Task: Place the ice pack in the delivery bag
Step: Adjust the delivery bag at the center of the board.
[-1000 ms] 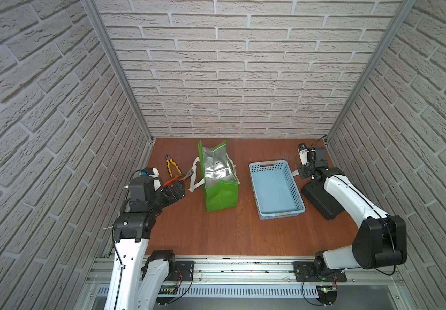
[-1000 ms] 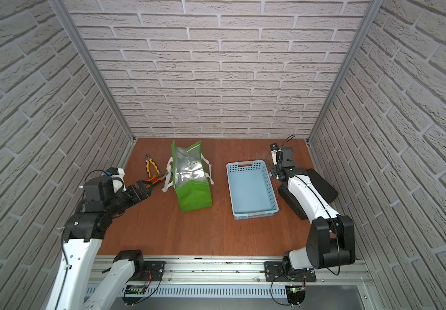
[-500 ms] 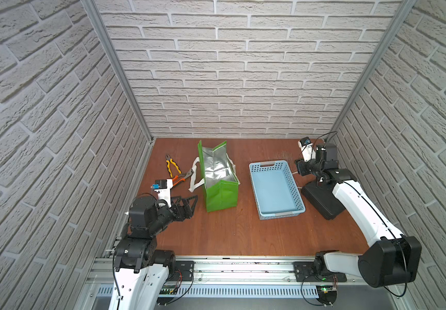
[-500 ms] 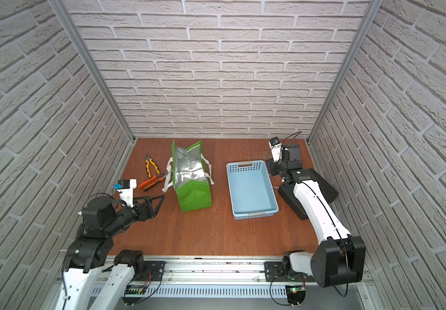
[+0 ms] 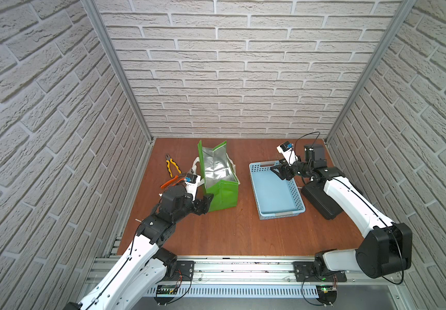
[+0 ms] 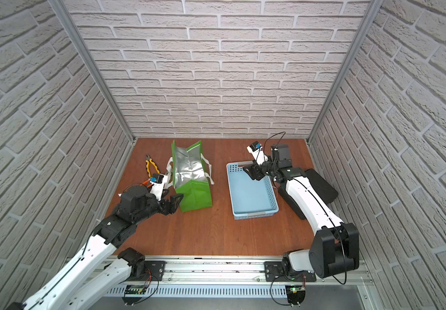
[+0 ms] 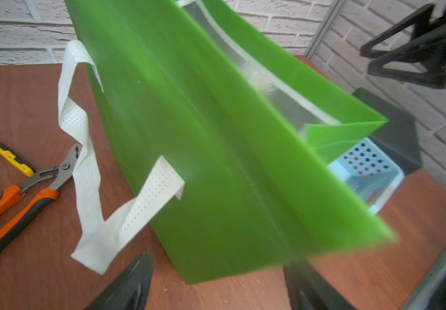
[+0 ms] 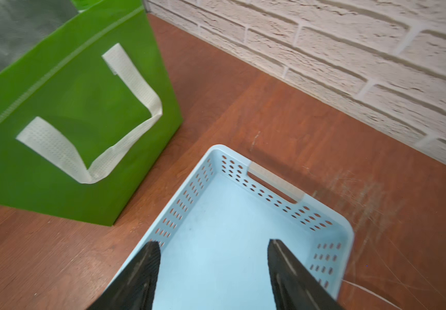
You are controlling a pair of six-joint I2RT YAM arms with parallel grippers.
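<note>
Left arm [image 5: 173, 205] reaches low at delivery bag [image 5: 223, 193], right arm [image 5: 350, 198] over basket [image 5: 281, 214]; jaws wide, empty.

Light blue perforated basket [image 5: 255, 193] sits on the reddish wood table [image 5: 232, 236], with a flat black case [image 5: 319, 202] just beside it, toward the side wall. Over by the opposite wall, yellow-handled pliers [image 5: 173, 166] and orange-handled pliers [image 5: 168, 183] lie close together, the orange pair nearer the front.

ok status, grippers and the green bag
Left gripper open, empty, beside the bright green fabric bag. Right gripper open, empty, over the light blue perforated plastic basket. Bag upright, mouth open; no ice pack visible inside.
</note>
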